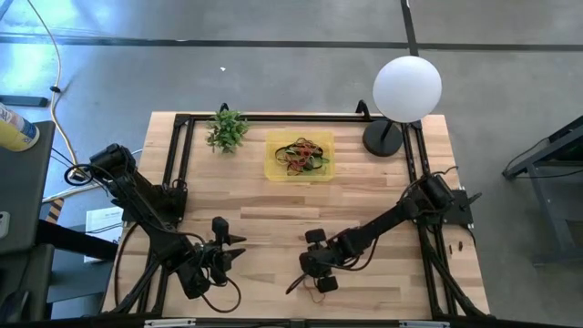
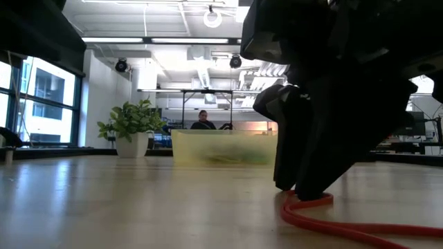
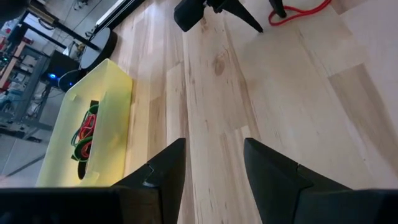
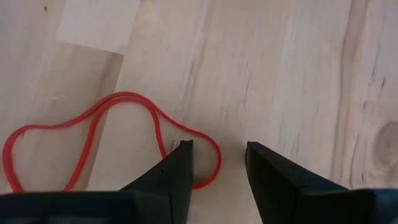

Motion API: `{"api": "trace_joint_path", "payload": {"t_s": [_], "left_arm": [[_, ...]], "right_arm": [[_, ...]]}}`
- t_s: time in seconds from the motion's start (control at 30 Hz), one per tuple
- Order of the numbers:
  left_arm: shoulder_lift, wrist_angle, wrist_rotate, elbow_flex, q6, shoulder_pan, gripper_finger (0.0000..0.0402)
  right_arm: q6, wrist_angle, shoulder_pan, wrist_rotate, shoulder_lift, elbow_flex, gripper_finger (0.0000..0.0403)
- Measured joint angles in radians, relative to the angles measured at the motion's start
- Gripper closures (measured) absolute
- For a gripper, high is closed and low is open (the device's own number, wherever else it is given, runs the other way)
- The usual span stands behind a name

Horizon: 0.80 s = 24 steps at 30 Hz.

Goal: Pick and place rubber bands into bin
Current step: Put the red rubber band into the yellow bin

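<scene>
A red rubber band (image 4: 93, 134) lies flat on the wooden table near its near edge; it also shows as the red band (image 2: 325, 218) and the band (image 3: 298, 12). My right gripper (image 4: 217, 155) is open and points down over the band's end. One finger stands inside the loop and the other outside it. The yellow bin (image 1: 299, 157) sits toward the far edge and holds several mixed-colour bands (image 3: 84, 134). My left gripper (image 3: 214, 162) is open and hovers left of the right gripper, holding nothing. My right gripper comes from above with its open fingers on either side of the strand at the red band's end (image 4: 216, 163). In the low view its fingertips (image 2: 304, 194) stand at the table by the band. I cannot tell whether they touch it.
A small green plant (image 1: 227, 130) stands left of the bin. A lamp with a white globe (image 1: 407, 88) and a dark base (image 1: 383, 137) stands to its right. Black frame rails (image 1: 178, 164) border the work area. Bare wood lies between the grippers and the bin.
</scene>
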Motion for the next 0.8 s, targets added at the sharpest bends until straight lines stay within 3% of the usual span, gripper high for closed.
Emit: {"api": "trace_joint_path", "payload": {"t_s": [0.13, 0.4, 0.8], "left_arm": [[0.0, 0.001, 0.0, 0.0, -0.003, 0.0, 0.0252], [0.0, 0.001, 0.0, 0.0, -0.021, 0.0, 0.0252], [0.0, -0.008, -0.001, 0.0, -0.021, 0.0, 0.0252]], "right_arm": [[0.001, -0.009, 0.0, 0.001, 0.001, -0.001, 0.0294], [0.002, -0.038, -0.001, -0.004, 0.002, -0.001, 0.0394], [-0.019, -0.062, 0.003, 0.084, -0.047, -0.008, 0.0401]]}}
